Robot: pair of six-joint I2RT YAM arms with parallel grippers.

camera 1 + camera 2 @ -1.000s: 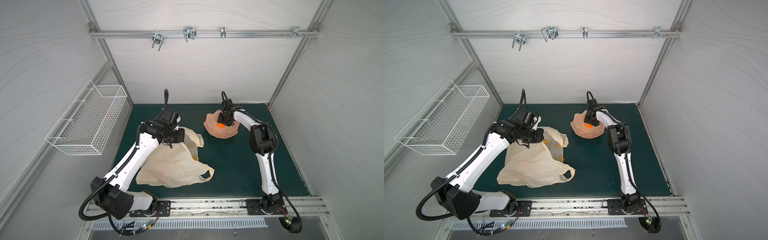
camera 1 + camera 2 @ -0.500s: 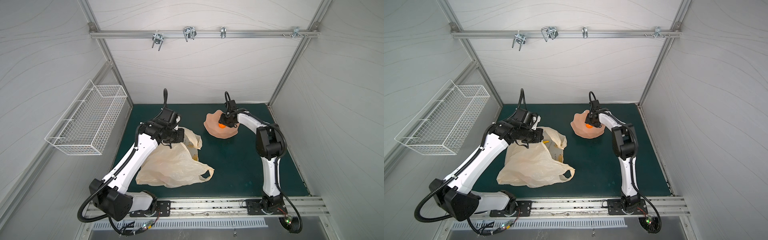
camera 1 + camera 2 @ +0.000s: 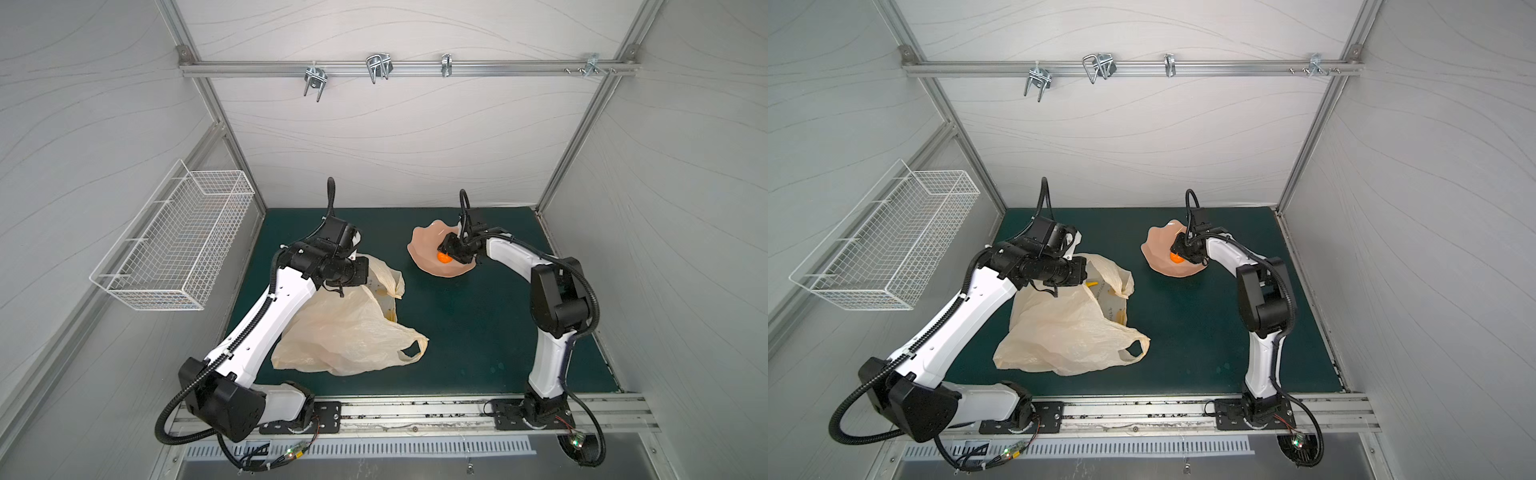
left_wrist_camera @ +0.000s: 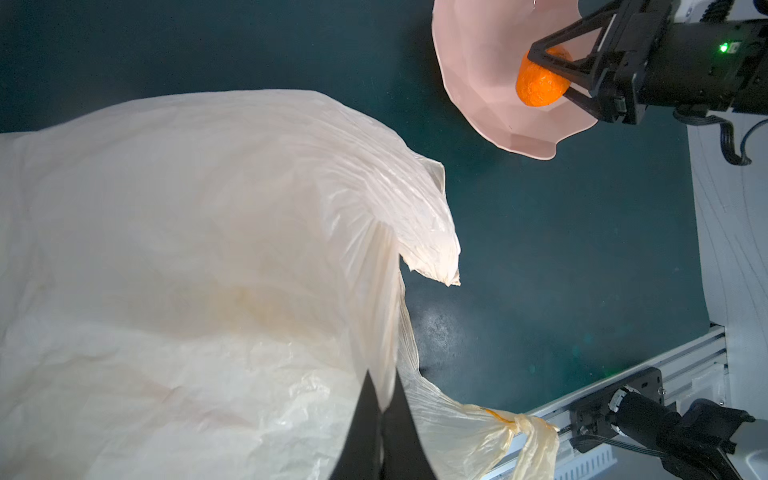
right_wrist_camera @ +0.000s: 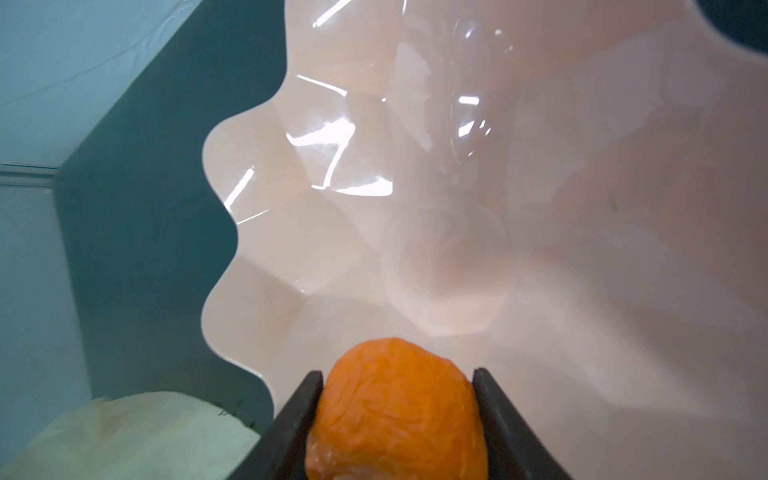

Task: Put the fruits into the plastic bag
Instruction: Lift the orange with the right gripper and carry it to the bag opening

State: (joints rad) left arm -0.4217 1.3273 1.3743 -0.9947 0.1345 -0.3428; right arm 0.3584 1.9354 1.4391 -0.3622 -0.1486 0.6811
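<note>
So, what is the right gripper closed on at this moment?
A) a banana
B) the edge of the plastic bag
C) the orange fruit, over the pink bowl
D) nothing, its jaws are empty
C: in the right wrist view the right gripper clamps the orange fruit from both sides, over the pink bowl.

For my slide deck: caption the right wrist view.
Right pincer clamps an orange fruit, the pink scalloped bowl filling the background.
</note>
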